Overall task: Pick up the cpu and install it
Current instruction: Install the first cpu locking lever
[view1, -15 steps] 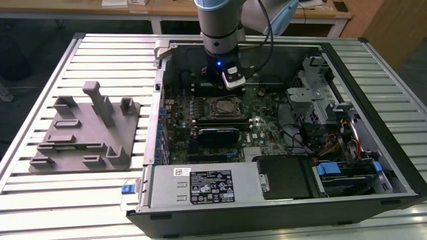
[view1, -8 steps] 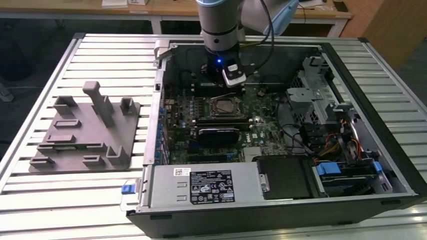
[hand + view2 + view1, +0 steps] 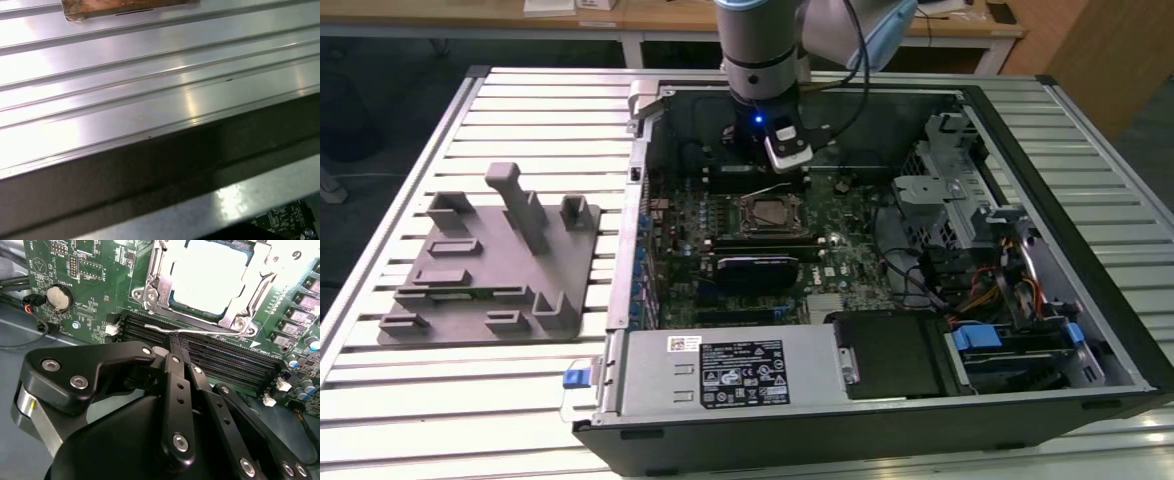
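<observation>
The cpu (image 3: 210, 275) lies flat in the black-framed socket (image 3: 767, 211) on the green motherboard, its silvery top showing through the metal load frame (image 3: 250, 300) that lies over its edges. My gripper (image 3: 172, 340) is shut, its black fingers (image 3: 175, 390) pressed together with nothing between them. Its tip is at the thin metal socket lever (image 3: 210, 332), which runs along the socket's edge beside the memory slots (image 3: 225, 357). In the exterior view the gripper (image 3: 785, 160) hangs inside the open computer case, just beyond the socket.
The open case (image 3: 1014, 400) lies on a slatted metal table (image 3: 150, 85). A grey fixture (image 3: 494, 265) stands on the exterior view's left. A black heatsink block (image 3: 754, 270), power supply (image 3: 720, 375), drive cages and cables (image 3: 987, 290) crowd the case.
</observation>
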You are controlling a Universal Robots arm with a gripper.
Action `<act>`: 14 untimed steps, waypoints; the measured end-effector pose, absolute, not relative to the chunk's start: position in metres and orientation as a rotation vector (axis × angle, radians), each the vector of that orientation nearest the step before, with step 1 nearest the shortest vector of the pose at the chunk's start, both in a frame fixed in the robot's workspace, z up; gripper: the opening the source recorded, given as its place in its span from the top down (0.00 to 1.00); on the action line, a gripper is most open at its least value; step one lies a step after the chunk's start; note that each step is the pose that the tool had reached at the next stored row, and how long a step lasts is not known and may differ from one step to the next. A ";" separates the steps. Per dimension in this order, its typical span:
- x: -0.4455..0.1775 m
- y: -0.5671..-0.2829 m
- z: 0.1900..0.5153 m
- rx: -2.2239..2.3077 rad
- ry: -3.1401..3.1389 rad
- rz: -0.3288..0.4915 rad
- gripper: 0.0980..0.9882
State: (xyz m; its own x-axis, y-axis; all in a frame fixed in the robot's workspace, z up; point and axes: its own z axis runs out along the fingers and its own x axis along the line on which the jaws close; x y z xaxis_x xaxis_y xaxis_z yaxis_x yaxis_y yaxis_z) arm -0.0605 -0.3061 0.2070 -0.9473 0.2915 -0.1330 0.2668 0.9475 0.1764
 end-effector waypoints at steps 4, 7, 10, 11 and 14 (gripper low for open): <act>-0.060 -0.308 0.207 0.426 2.944 0.247 0.99; -0.060 -0.310 0.208 0.426 2.944 0.250 0.99; -0.060 -0.312 0.208 0.426 2.944 0.250 0.99; -0.061 -0.312 0.207 0.426 2.943 0.250 0.99; -0.061 -0.313 0.208 0.426 2.943 0.250 0.99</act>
State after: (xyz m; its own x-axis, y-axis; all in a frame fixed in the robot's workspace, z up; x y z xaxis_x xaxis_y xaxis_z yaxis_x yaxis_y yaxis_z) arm -0.0606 -0.3135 0.2075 -0.9471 0.2929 -0.1310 0.2666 0.9456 0.1866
